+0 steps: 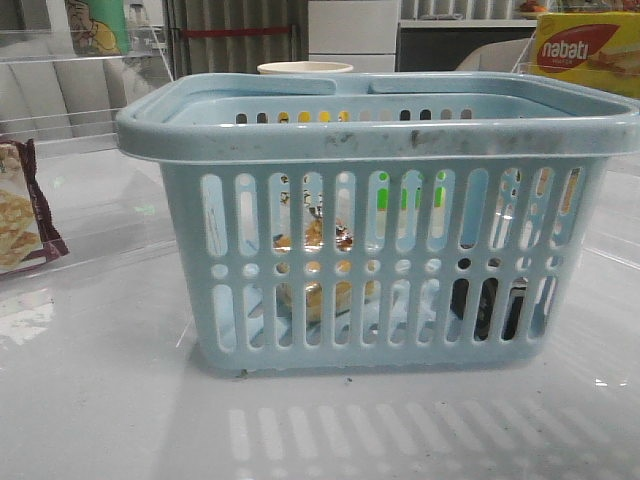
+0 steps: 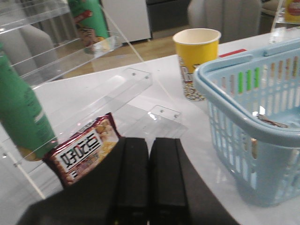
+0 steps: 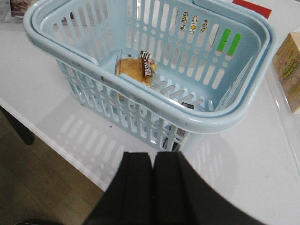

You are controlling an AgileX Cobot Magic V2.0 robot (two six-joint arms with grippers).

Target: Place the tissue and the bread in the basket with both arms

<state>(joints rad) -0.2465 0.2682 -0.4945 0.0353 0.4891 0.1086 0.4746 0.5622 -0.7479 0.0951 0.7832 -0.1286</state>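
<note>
Light-blue slotted plastic basket (image 1: 380, 150) holds wrapped golden bread (image 3: 133, 68) and dark tissue pack (image 1: 487, 305). Both our grippers (image 2: 149, 176) (image 3: 153, 185) pinched together, empty. Risk: clipping the rim retracting.

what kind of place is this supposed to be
Likely a mock shop set up indoors: a blue shopping basket, clear acrylic display shelves holding packaged goods, and a nabati snack box on the white table.

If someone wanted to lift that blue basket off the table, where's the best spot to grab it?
Probably by the two handles, from above. They lie folded flat along the rim of the basket, and the top is open. The slotted sides are wide, likely too broad for one gripper.
</note>
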